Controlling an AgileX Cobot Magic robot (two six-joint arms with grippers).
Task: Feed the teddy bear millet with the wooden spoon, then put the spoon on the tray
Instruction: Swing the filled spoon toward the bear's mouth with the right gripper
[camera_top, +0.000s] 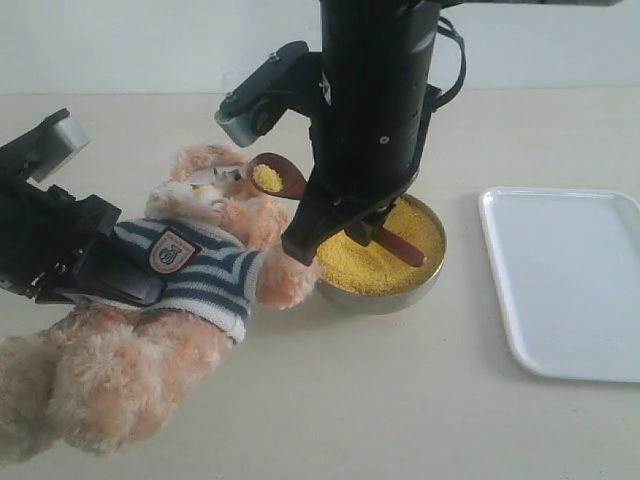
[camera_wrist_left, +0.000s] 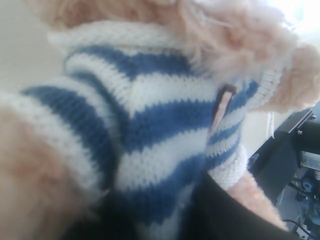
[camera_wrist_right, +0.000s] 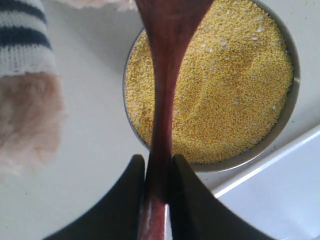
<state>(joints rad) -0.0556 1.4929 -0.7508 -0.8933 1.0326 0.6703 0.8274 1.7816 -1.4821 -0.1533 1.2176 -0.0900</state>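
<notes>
As it slants, wooden spoon (camera_top: 277, 177) faces teddy bear (camera_top: 205, 272).

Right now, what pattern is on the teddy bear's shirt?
The shirt has blue-and-white stripes, clearest in the left wrist view.

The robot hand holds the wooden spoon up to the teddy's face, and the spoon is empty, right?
Not empty. The exterior view shows yellow millet in the wooden spoon that the right hand holds up to the teddy bear's face.
</notes>
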